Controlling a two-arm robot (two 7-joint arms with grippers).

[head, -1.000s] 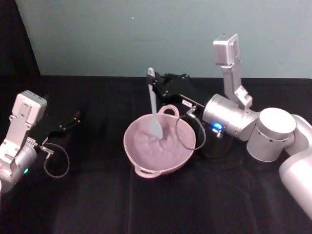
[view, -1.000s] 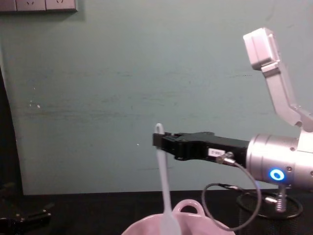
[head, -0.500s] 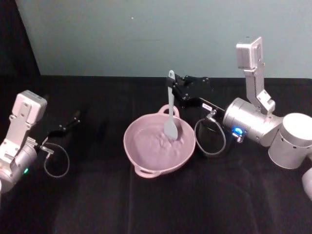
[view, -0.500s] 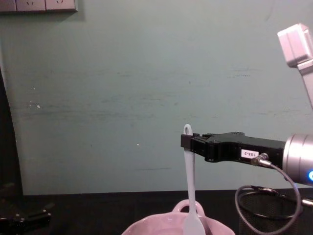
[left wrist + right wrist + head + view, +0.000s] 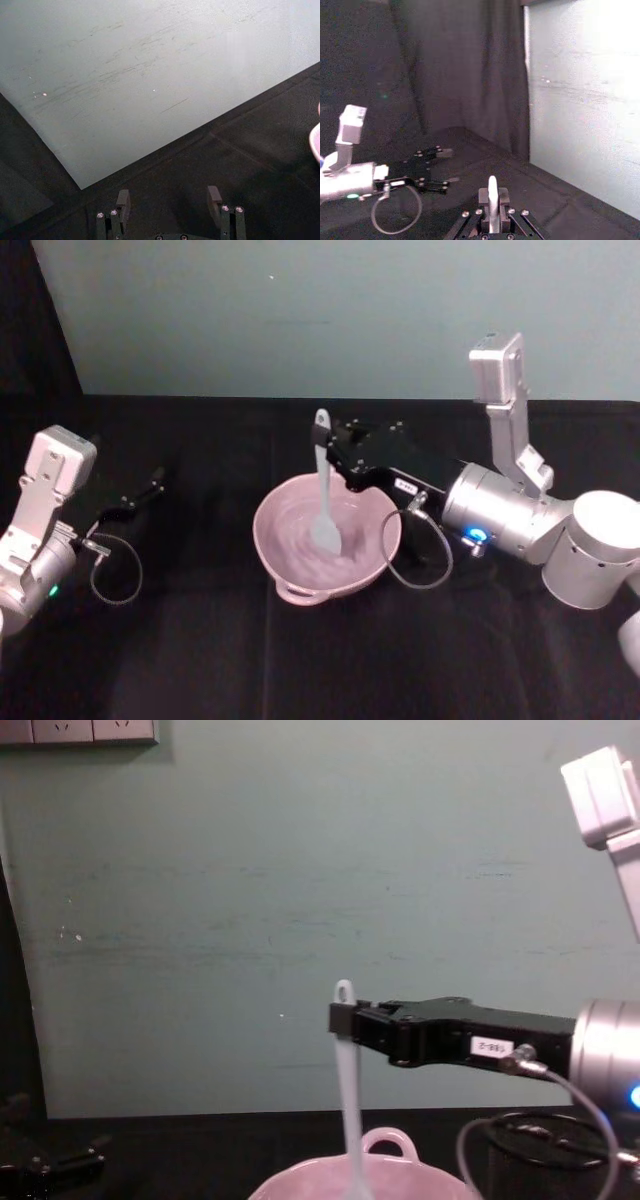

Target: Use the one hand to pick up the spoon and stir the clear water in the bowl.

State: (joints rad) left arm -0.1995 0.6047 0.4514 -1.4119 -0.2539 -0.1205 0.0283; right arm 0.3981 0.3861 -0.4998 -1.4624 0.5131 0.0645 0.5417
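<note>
Pink glazed ceramic, the bowl [image 5: 283, 540] stood at the middle of the black table [image 5: 200, 650] and contained the clear water [image 5: 350, 540]. The right gripper [image 5: 334, 443] was clamped on the upper handle of the spoon [image 5: 322, 480], holding it nearly upright with the paddle head lowered into the bowl. The left gripper [image 5: 152, 483] rested well apart at the table's left, fingers spread, holding nothing.

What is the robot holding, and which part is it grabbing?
The right gripper holds the spoon by the top of its handle, just below the hole; the paddle end dips into the bowl. The left gripper is open and holds nothing.
</note>
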